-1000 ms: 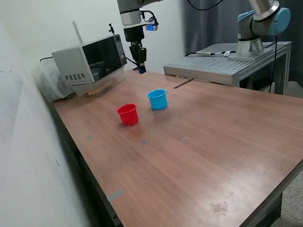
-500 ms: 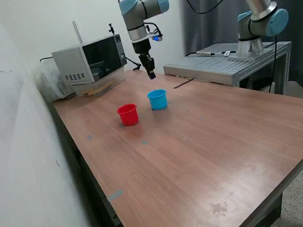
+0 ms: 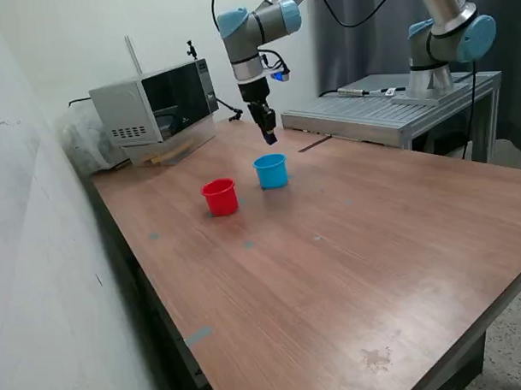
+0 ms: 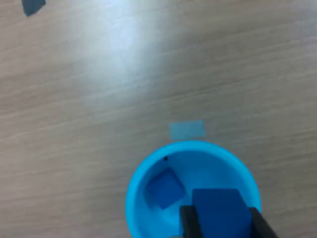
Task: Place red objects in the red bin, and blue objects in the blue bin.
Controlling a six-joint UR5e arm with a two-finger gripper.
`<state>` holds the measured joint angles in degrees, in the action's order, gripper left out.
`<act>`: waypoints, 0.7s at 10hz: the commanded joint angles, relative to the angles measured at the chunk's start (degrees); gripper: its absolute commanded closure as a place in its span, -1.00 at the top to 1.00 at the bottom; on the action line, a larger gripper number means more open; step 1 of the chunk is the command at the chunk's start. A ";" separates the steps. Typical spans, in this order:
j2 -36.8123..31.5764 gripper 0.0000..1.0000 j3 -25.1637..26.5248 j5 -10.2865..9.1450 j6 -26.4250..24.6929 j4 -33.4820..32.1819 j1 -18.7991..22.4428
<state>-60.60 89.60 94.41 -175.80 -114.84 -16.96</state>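
Hovering over the table, I have the blue cup directly beneath my fingers, one dark blue cube already lying inside. My gripper pinches a second blue cube, ready to drop. The red cup stands beside; its contents are hidden from me.

A wood-grain table top with a soft sheen is seen, marked by matt tape patches. Smooth, slightly glossy plastic is shown by the blue bin and the red bin. A matt face is presented by the held blue cube.
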 commanded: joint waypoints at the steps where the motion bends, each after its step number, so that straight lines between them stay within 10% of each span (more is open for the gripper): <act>1: 0.39 -1.00 -0.21 -0.10 0.54 -1.53 0.09; 4: 1.53 -1.00 -0.30 0.07 3.08 -0.83 0.09; 5: 1.63 1.00 -0.30 0.16 3.09 -0.83 0.09; 7: 1.89 1.00 -0.30 0.16 3.09 -0.91 0.00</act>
<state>-59.00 89.30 94.54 -172.83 -115.74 -16.92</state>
